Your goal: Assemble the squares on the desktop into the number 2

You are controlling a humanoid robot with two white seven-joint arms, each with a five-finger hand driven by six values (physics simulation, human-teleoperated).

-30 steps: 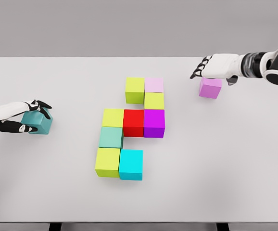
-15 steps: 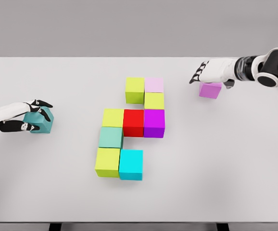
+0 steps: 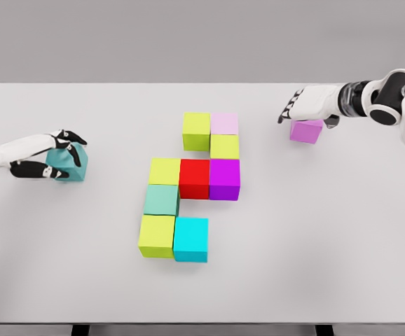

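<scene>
**Currently: Two Loose Blocks Held at the Table Edges**

Nine blocks are already set edge to edge at the middle of the white table (image 3: 342, 231). The top row is formed by a lime block (image 3: 196, 130) and a pale pink block (image 3: 224, 124); a second lime block (image 3: 224, 146) sits under the pink one. The middle row is made up of a yellow-green block (image 3: 164, 171), a red block (image 3: 194, 178) and a purple block (image 3: 224, 179). A sea-green block (image 3: 162, 199) descends on the left side, and the bottom row is begun by a lime block (image 3: 156, 236) and a cyan block (image 3: 190, 239).

The figure is judged incomplete: each outer row appears to lack one block.

A teal block (image 3: 71, 164) is gripped by the left hand (image 3: 55, 155), fingers closed over its top and near side, well apart from the figure. This grasp is presumably taken so that the block can be carried inward.

A violet block (image 3: 306, 130) lies near the far right edge. The right hand (image 3: 307, 105) is placed over its far side, fingers curved downward; whether it is actually gripped cannot be told.
</scene>
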